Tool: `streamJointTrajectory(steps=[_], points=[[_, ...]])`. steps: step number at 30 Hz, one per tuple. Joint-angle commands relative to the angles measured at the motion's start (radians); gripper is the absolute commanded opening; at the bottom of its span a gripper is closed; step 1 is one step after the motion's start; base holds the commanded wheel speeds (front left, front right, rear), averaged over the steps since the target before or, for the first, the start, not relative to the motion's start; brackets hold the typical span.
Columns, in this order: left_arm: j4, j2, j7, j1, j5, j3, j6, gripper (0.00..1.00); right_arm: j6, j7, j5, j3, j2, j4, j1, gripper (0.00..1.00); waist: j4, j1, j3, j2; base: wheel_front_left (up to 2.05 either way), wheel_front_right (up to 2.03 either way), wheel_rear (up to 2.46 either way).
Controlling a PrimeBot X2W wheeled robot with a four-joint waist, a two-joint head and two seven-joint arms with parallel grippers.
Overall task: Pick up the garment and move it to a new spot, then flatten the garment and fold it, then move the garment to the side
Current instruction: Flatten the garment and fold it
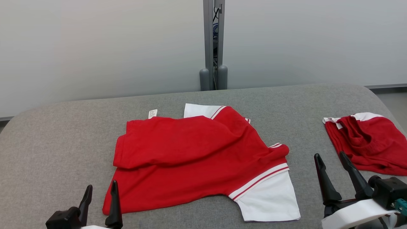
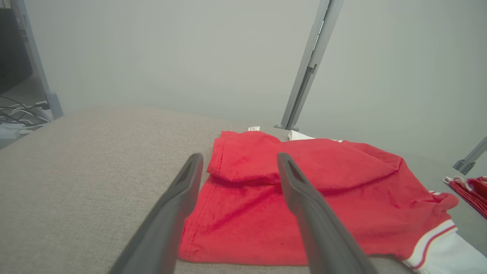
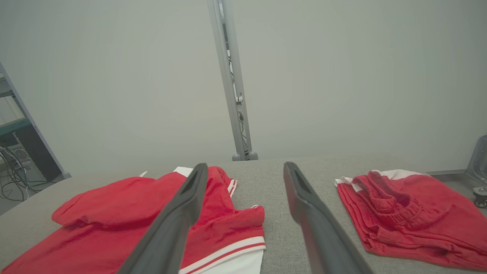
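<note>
Fabric of bright red covers the middle of the grey counter point(image 1: 63, 143): the garment point(image 1: 190, 156), a red shirt with white, red-striped sleeves, lies loosely doubled over, one layer folded back on the other and one white sleeve spread flat at the near right. In the head view the left end effector point(image 1: 101, 187) hovers at the shirt's near left corner. The right end effector point(image 1: 330, 156) stands between the shirt and a red bundle point(image 1: 372, 143) near the counter's right edge. Both have their fingers spread wide and hold nothing. The left wrist view adds the shirt's stitched side hem between its own fingers, and cables point(image 2: 19, 114) beyond the counter at that view's left edge. The right wrist view looks across bare counter between shirt and bundle and shows a gathered band in the bundle's folds. A white tag point(image 1: 153, 113) pokes out at the shirt's far edge, and a grey post point(image 1: 213, 47) rises behind the counter.
</note>
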Motion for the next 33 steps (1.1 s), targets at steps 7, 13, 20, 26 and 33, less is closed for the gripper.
streamJointTrajectory(steps=[7,13,20,26,33], points=[[-0.007,0.009,0.009,-0.014,0.011,-0.005,0.012,1.00,0.000,-0.005,-0.002,0.001,-0.005,0.012,-0.015,1.00,0.001,0.0000,0.006,0.0000,0.00,0.00,0.00],[-0.009,0.015,0.013,-0.016,0.008,-0.005,0.018,1.00,0.000,-0.009,0.010,-0.005,-0.005,0.031,-0.020,1.00,0.005,0.0000,0.013,0.0000,0.00,0.00,0.00],[0.011,0.012,0.022,-0.007,-0.006,-0.010,0.020,1.00,0.000,0.031,0.053,-0.032,-0.005,0.107,-0.005,1.00,0.013,0.0000,0.032,0.0000,0.00,0.00,0.00],[0.032,0.002,0.016,-0.013,-0.025,-0.010,0.010,1.00,0.000,0.071,0.122,-0.036,-0.005,0.215,0.025,1.00,0.021,0.0000,0.055,0.0000,0.00,0.00,0.00],[0.049,-0.004,0.006,-0.033,-0.029,-0.017,0.007,1.00,0.000,0.057,0.189,0.012,-0.005,0.384,0.000,1.00,0.038,0.0000,0.099,0.0000,0.00,0.00,0.00]])
